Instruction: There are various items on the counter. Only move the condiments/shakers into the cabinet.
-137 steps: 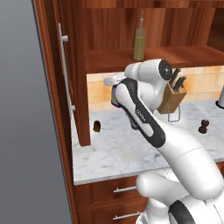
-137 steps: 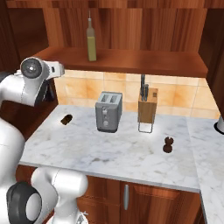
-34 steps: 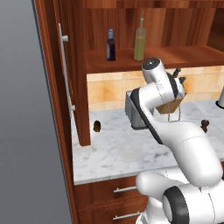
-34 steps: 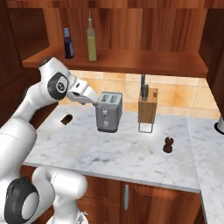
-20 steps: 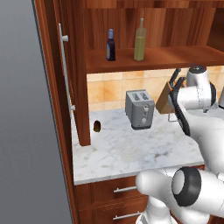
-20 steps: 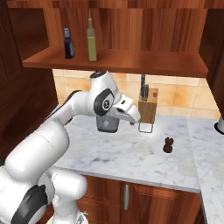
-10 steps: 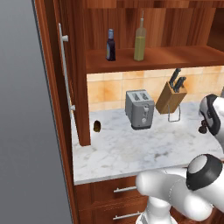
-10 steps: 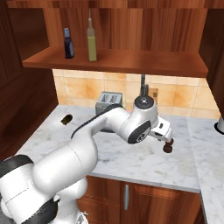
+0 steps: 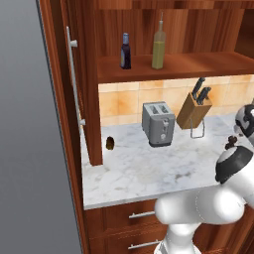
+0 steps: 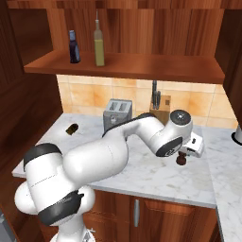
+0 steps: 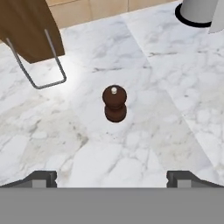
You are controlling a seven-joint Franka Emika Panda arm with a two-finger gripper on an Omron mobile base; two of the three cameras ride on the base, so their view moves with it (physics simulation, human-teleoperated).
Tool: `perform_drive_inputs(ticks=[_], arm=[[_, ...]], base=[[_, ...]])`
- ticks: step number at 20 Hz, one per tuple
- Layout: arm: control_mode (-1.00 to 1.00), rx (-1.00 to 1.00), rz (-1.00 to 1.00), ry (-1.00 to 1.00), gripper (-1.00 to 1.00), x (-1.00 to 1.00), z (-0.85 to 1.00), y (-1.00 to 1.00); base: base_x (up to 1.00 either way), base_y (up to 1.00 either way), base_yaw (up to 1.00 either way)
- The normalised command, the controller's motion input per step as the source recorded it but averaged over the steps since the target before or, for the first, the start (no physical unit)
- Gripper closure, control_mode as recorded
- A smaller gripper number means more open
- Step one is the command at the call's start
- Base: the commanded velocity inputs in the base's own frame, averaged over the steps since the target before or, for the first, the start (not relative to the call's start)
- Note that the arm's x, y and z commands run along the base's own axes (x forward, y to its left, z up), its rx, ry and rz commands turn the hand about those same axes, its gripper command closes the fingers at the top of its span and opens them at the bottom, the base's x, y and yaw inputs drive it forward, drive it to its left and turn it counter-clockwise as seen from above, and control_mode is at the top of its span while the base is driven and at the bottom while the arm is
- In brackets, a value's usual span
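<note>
No legible text, label, brand or number on anything here.

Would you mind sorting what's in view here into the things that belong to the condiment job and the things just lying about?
Belongs to the job:
- pepper mill, on the counter
- oil bottle, in the cabinet
- dark blue-capped bottle, beside it on the shelf
- gripper, open above the mill

Just lying about:
- toaster
- knife block
- small brown lump

Warm tan tiles (image 10: 85, 94) line the wall behind the worktop, glossy under even light. To the far left the flat grey side of a fridge fills the view's edge, bare and shadowless.
</note>
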Motion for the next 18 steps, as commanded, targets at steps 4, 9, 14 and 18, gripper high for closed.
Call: perform_drive_inputs(ticks=[4, 9, 14, 18], arm=[[-1.0, 0.0, -0.08, 0.0, -1.0, 0.45, -0.3, 0.0], [-1.0, 0.0, -0.06, 0.0, -1.0, 0.37, -0.29, 0.0], [-1.0, 0.0, -0.04, 0.06, -1.0, 0.19, -0.3, 0.0], [-1.0, 0.0, -0.01, 0.09, -1.0, 0.08, -0.28, -0.06]], base=[[0.0, 0.0, 0.0], [0.0, 0.0, 0.0], [0.0, 0.0, 0.0], [0.0, 0.0, 0.0]])
